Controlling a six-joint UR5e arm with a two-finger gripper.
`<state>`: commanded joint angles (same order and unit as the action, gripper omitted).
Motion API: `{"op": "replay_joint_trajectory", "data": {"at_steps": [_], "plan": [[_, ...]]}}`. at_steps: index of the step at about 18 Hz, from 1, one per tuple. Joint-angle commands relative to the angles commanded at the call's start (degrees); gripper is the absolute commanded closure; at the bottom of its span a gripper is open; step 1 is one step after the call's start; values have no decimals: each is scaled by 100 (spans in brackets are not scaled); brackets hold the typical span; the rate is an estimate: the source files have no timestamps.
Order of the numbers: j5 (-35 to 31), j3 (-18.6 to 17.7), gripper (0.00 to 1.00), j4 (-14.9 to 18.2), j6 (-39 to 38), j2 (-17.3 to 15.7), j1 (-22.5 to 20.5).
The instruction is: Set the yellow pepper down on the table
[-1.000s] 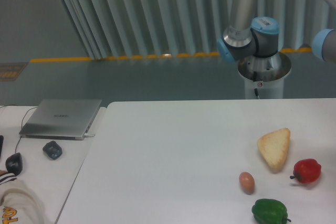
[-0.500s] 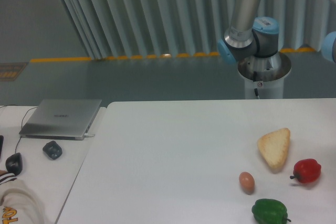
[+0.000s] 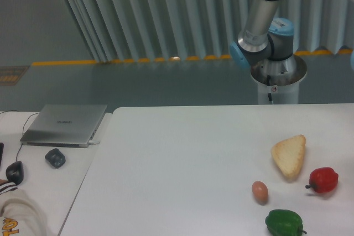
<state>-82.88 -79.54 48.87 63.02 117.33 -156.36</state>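
Note:
The yellow pepper is out of view. The white table [image 3: 182, 164] fills the lower part of the camera view. Only the arm's base and lower joints [image 3: 265, 37] show behind the table's far edge at the upper right; the rest of the arm runs out of the frame at the top and right. The gripper itself is not in the frame.
On the right side of the table lie a wedge of bread [image 3: 289, 156], a brown egg [image 3: 260, 191], a red pepper [image 3: 323, 179] and a green pepper [image 3: 284, 222]. A grey laptop [image 3: 65, 124], a small dark object [image 3: 55, 157] and a mouse [image 3: 14, 172] sit on the left desk.
The arm's upper link has swung a little to the right and downward, and the blue joint at the right edge has slid out of the frame. The objects on the table have not moved.

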Motion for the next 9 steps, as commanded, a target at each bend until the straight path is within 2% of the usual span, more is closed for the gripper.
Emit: {"op": "replay_joint_trajectory", "data": {"at_steps": [9], "plan": [[-9,290,0,-123,61,325,-70]]}}
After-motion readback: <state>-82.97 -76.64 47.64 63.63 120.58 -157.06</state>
